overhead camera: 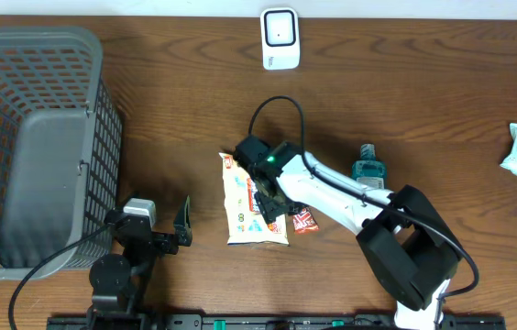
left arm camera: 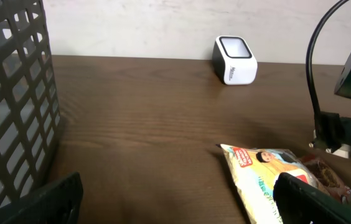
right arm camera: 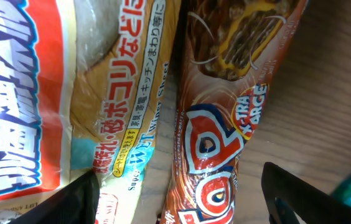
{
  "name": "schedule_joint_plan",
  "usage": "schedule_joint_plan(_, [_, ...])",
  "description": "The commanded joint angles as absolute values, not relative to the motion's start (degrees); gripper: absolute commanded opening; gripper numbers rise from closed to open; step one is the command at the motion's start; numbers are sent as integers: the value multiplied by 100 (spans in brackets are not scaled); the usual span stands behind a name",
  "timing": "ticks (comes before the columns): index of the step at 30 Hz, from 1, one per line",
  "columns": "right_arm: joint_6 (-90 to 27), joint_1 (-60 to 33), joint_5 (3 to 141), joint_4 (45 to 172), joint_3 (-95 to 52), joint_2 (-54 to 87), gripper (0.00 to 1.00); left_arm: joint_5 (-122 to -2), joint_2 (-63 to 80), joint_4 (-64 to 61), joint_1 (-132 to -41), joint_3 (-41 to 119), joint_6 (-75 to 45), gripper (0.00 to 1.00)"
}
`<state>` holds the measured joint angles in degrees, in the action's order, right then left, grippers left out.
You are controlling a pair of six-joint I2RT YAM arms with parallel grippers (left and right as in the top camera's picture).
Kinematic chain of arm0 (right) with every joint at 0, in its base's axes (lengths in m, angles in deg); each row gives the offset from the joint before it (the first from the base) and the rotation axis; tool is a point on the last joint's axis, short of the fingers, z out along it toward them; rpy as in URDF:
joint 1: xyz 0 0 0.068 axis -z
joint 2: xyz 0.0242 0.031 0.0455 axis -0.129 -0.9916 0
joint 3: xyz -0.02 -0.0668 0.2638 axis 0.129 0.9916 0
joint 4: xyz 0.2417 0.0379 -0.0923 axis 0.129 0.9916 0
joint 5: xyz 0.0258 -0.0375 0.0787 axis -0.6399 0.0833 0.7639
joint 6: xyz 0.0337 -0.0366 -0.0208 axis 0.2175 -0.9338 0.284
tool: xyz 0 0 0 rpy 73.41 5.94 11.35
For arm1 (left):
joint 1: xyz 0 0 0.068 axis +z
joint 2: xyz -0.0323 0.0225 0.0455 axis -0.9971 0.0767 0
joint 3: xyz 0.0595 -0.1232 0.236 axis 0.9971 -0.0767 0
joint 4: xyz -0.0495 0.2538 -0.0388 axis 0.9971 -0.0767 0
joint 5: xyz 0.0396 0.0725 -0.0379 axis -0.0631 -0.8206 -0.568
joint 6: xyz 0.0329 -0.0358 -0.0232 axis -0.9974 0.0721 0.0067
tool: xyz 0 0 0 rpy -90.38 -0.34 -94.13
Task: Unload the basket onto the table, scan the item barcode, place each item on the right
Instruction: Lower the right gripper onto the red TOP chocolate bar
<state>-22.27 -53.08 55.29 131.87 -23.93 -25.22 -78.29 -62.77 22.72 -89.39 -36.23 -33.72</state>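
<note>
A glossy brown snack bar (right arm camera: 225, 124) with red-and-blue lettering is lying beside a cream pouch (right arm camera: 101, 93). The right pincer (right arm camera: 191, 196) is hovering low, straddling it, fingers apart; the left pincer (left arm camera: 175, 202) is gaping wide.

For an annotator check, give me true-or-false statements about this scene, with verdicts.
The white scanner sits near the table's far edge. True.
The left gripper holds the snack pack. False: the left gripper's fingers are open and empty; the snack pack lies on the table.
The right gripper's fingers straddle the brown bar wrapper. True.
The teal bottle is in the basket. False: the teal bottle stands on the table, outside the basket.
</note>
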Motion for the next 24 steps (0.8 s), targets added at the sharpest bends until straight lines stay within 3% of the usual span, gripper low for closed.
schedule_joint_plan(1, [-2047,-5372,5177,13202,-2450,-2631,79,-7842,-6308,2137,-8915,-3717,-3448,98])
schedule_joint_plan(10, [-2043,-5359,5055,13829,-3322,-2491,77,-7842,-6308,2137,-8915,-3717,-3448,98])
schedule_joint_plan(24, [-1278,-5365,4174,13674,-2710,-2504,71,-7842,-6308,2135,-8915,-3717,-3448,98])
